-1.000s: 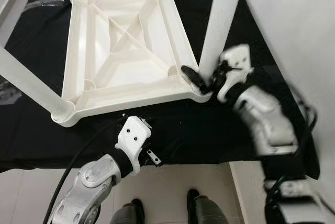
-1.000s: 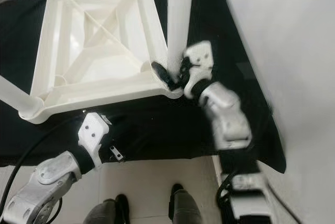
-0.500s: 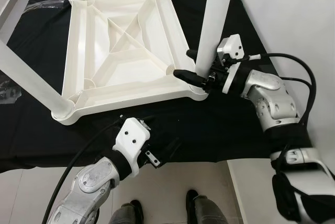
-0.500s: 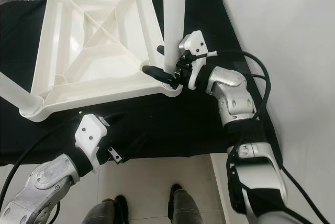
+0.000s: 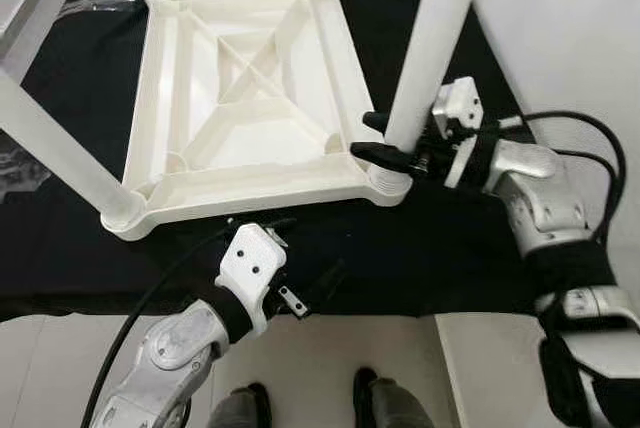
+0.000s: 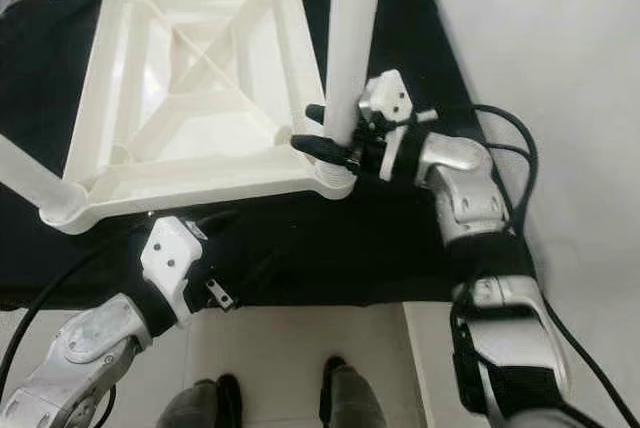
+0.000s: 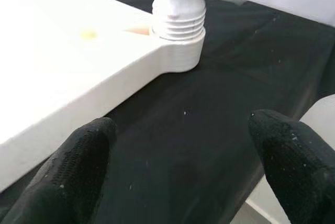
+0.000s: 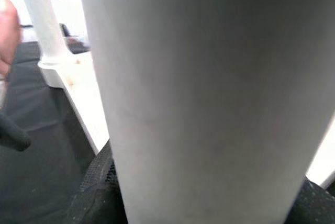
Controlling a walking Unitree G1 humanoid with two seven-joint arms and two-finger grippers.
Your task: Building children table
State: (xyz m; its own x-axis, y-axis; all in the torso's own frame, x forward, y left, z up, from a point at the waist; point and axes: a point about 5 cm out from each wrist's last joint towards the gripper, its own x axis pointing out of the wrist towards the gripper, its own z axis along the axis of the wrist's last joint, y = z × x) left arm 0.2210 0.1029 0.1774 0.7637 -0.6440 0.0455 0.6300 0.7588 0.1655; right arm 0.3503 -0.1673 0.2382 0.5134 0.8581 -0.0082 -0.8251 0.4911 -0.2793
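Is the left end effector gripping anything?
No, the left end effector is open over the black cloth, short of the table top.

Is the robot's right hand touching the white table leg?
Touching. In the left eye view the right gripper has its black fingers on either side of the table leg, and the right wrist view shows the leg pressed between them.

Upturned tabletop [image 5: 240,98] on the cloth [image 5: 420,248] before me, my right gripper [image 5: 385,138] around its near-right leg [image 5: 430,48], my left gripper [image 5: 285,278] below its near edge
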